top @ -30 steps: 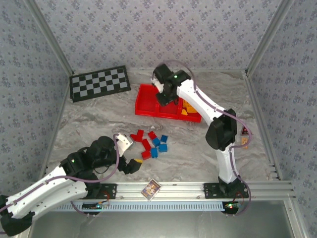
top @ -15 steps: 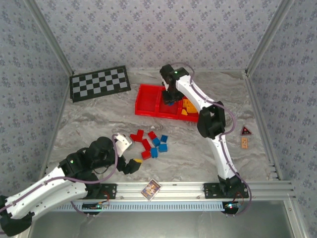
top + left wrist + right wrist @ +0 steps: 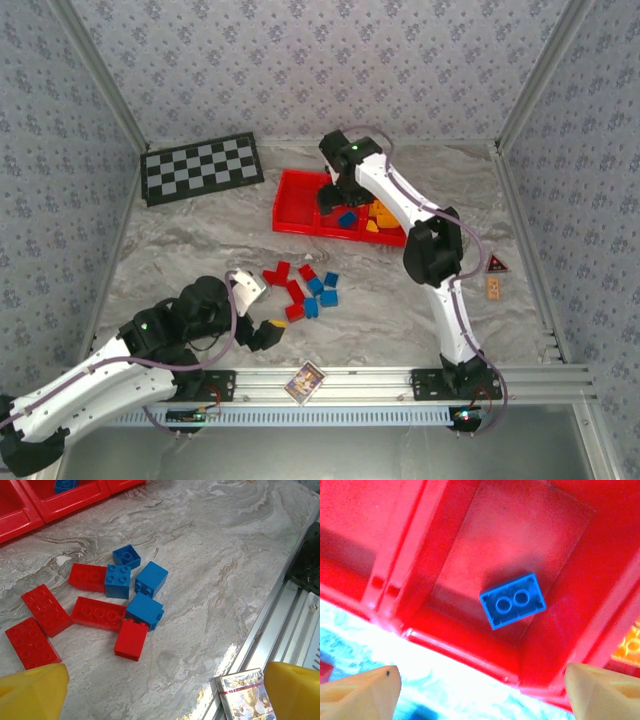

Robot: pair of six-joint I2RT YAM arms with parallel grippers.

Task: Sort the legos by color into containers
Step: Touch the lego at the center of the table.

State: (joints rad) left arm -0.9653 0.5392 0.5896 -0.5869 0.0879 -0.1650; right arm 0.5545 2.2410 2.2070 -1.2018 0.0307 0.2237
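Note:
Several red legos (image 3: pixel 97 613) and blue legos (image 3: pixel 150 579) lie in a loose pile (image 3: pixel 303 290) on the marble table. My left gripper (image 3: pixel 165 692) (image 3: pixel 268 332) hovers open just near of the pile, with nothing between its yellow fingertips (image 3: pixel 32 690). The containers are three compartments of a long red tray (image 3: pixel 296 205). Over the middle compartment my right gripper (image 3: pixel 482 692) (image 3: pixel 335 197) stands open. A blue lego (image 3: pixel 513 601) (image 3: pixel 347 219) lies free on that compartment's floor, underside up. Orange legos (image 3: pixel 380 215) fill the right compartment.
A printed card (image 3: pixel 245 692) (image 3: pixel 305 380) lies by the aluminium rail at the near edge. A checkerboard mat (image 3: pixel 203 168) sits at the back left. A small dark triangle (image 3: pixel 497 265) and an orange piece (image 3: pixel 494 288) lie at the right side.
My right gripper shifted over the tray's middle compartment, opened and let go of a blue lego, which now lies there. The left arm has stayed still.

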